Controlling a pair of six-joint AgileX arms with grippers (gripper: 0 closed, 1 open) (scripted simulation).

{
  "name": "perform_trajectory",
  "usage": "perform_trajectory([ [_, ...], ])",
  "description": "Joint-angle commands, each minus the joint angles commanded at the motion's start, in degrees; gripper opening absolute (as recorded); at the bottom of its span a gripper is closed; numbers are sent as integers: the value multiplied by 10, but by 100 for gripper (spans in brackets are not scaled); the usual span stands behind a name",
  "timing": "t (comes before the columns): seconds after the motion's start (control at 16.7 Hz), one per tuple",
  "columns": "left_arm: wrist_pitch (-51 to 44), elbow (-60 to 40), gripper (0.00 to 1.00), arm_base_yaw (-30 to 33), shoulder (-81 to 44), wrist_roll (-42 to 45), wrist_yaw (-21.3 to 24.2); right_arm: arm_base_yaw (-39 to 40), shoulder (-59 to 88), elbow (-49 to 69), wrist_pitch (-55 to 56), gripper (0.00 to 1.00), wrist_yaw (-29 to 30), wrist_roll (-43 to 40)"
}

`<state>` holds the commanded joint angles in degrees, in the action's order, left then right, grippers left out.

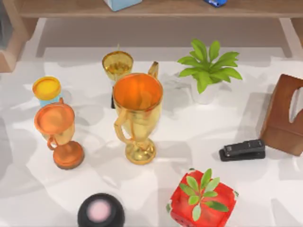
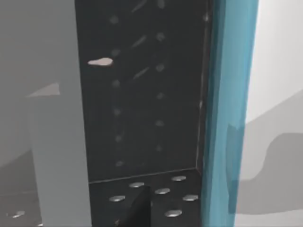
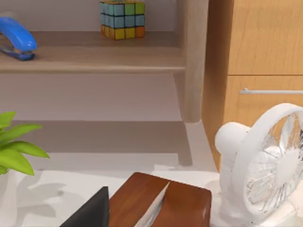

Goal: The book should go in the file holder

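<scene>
Three trophies crowd the desk's (image 1: 189, 137) left half — a large gold one (image 1: 137, 116), a small copper one (image 1: 59, 132), another gold one (image 1: 117, 64) behind. A potted plant (image 1: 206, 71) stands toward the far edge; a black stapler (image 1: 242, 150) lies beside a wooden tissue box (image 1: 284, 116) at the right edge — a white fan (image 3: 270, 165) near it.

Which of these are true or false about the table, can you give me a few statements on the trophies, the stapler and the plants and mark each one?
1. The black stapler lies right beside the brown wooden box. True.
2. The largest gold trophy lies tipped over on its side. False: it stands upright on its base.
3. Two potted plants are on the table. True: one in a white pot, one in a red pot.
4. The blue stapler sits on the table by the fan. False: it rests on the wooden shelf, as the right wrist view shows.
</scene>
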<state>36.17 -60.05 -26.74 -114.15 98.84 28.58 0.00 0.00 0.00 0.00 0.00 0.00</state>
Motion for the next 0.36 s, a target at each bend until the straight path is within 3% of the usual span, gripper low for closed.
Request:
perform_trajectory([
  [0.36,0,0,100,0,0,0,0,0,0,0,0,100,0,0],
])
